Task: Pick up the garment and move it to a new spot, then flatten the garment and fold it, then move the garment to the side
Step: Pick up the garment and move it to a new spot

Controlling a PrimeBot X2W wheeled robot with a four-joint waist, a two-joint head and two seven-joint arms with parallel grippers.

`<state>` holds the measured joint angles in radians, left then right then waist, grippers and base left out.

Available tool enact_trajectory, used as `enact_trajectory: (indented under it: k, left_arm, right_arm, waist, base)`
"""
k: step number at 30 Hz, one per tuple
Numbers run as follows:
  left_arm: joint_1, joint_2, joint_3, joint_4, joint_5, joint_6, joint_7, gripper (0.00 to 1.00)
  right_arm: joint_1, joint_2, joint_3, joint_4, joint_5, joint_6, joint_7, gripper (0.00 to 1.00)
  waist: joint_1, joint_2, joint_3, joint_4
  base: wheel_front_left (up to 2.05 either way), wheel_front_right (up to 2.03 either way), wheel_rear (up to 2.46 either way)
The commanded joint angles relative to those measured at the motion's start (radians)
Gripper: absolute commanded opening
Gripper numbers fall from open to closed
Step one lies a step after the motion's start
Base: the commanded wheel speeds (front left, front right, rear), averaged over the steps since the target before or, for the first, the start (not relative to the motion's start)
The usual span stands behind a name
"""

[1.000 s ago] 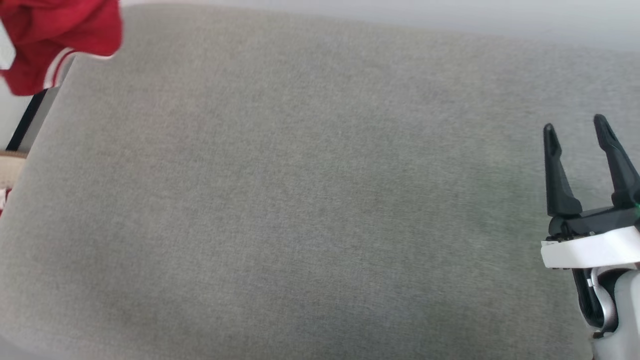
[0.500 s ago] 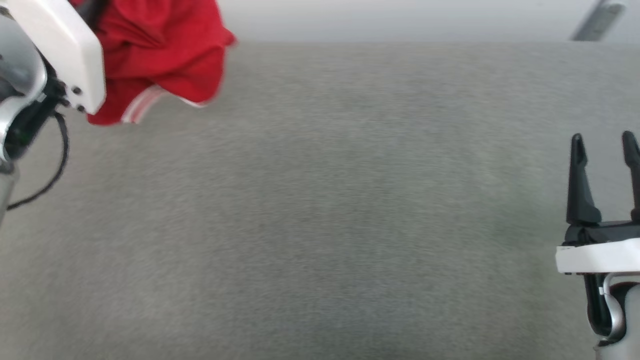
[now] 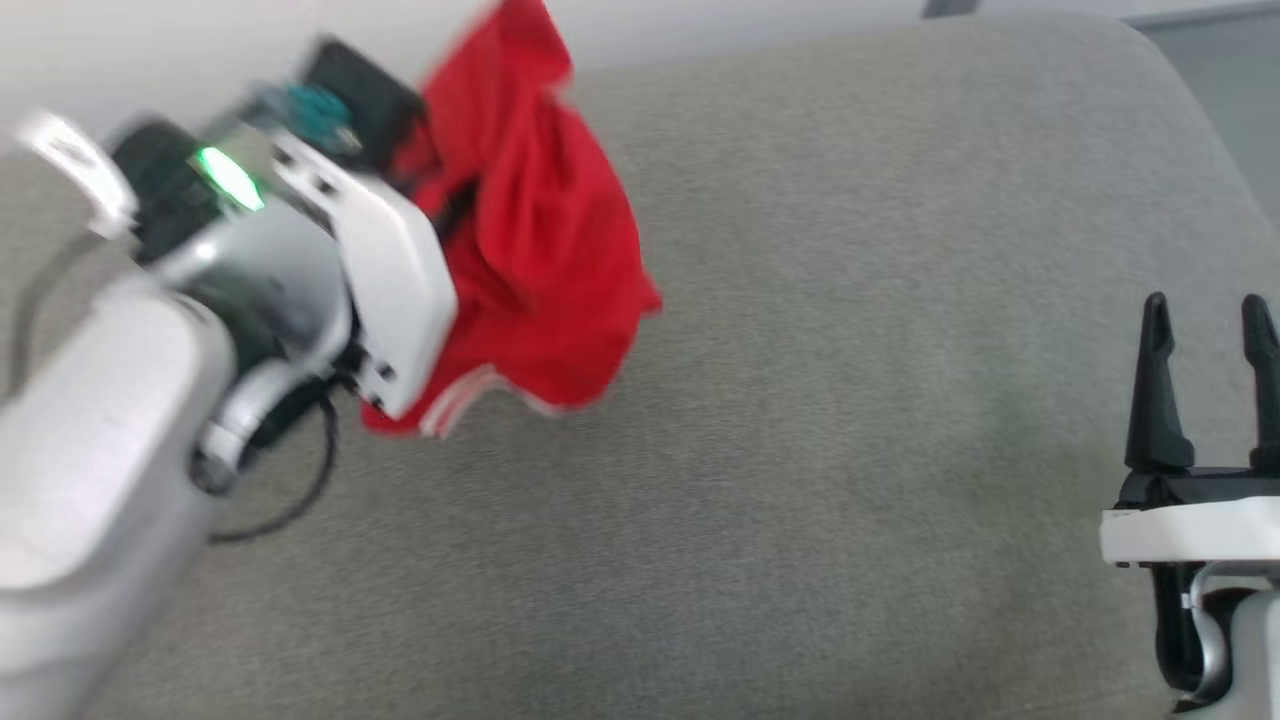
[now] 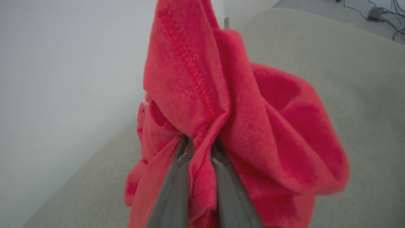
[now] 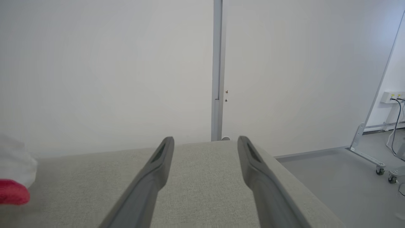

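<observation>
Left gripper [image 4: 198, 148]: closed on a bunched fold of the garment [image 3: 540, 270], with the fabric pinched between both fingers.
Black cable [image 3: 290, 510]: looped below the left wrist, near the hanging hem. It is judged a possible snag.
Garment: a red shirt, crumpled and hanging over the left part of the grey padded surface [image 3: 850, 400], striped white trim lowest. Whether the hem touches the surface cannot be told.
Reason for hold: a single high pinch is judged suited to carrying the shirt to a new spot. The shirt is left bunched by it, so flattening and folding are not yet done.
Right gripper [image 3: 1208, 320]: fingers spread wide with nothing between them, held at the right edge well apart from the garment. It is judged to be kept out of the way.
Beyond: a wall post [image 5: 217, 69] behind and a wheeled frame [image 5: 373, 152] on the floor at far right. Neither is judged to be in the way.
</observation>
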<state>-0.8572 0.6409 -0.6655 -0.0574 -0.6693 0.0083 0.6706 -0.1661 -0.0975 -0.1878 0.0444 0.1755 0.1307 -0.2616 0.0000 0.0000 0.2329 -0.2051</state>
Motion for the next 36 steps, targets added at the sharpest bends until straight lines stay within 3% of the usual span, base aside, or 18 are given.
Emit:
enact_trajectory:
  k: [1,9,18,21,22,23,29,36]
  left_arm:
    - [0.027,-0.007,-0.022,0.018,-0.005,-0.005,0.012,0.00]
    - [0.097,-0.053,-0.101,0.165,-0.021,-0.033,0.030,0.00]
    - [0.149,-0.121,-0.201,0.415,-0.023,-0.094,0.025,0.00]
    - [0.153,-0.148,-0.229,0.495,-0.026,-0.107,0.023,0.33]
    - [0.153,-0.155,-0.237,0.519,-0.029,-0.112,0.023,0.58]
    - [0.151,-0.163,-0.244,0.538,-0.034,-0.115,0.021,1.00]
    - [0.103,-0.189,-0.240,0.560,-0.058,-0.130,-0.045,1.00]
    - [0.083,-0.162,-0.184,0.492,-0.107,-0.136,-0.152,1.00]
  right_arm:
    - [0.005,0.012,0.013,0.007,0.004,0.000,-0.005,1.00]
    - [-0.011,0.023,0.055,0.024,0.006,0.000,-0.005,1.00]
    - [-0.037,0.021,0.111,0.045,0.011,0.000,-0.005,1.00]
    - [-0.046,0.017,0.119,0.046,0.013,0.000,-0.005,1.00]
    - [-0.046,0.015,0.123,0.048,0.013,0.000,-0.005,1.00]
    - [-0.046,0.014,0.126,0.050,0.014,0.000,-0.005,1.00]
    - [-0.050,-0.005,0.140,0.062,0.026,0.000,-0.005,1.00]
    - [-0.036,-0.025,0.144,0.065,0.031,0.000,-0.005,1.00]
  waist:
    - [0.0000,0.0000,0.015,-0.025]
    - [0.0000,0.0000,0.022,-0.035]
    - [0.0000,0.0000,0.022,-0.026]
    - [0.0000,0.0000,0.023,-0.017]
    - [0.0000,0.0000,0.023,-0.014]
    - [0.0000,0.0000,0.021,-0.010]
    - [0.0000,0.0000,0.009,0.015]
    - [0.0000,0.0000,-0.024,0.054]
  base:
    - [0.00,0.00,0.00]
    - [0.00,0.00,0.00]
    - [0.00,0.00,0.00]
    - [0.00,0.00,0.00]
    - [0.00,0.00,0.00]
    - [0.00,0.00,0.00]
    - [0.00,0.00,0.00]
    - [0.00,0.00,0.00]
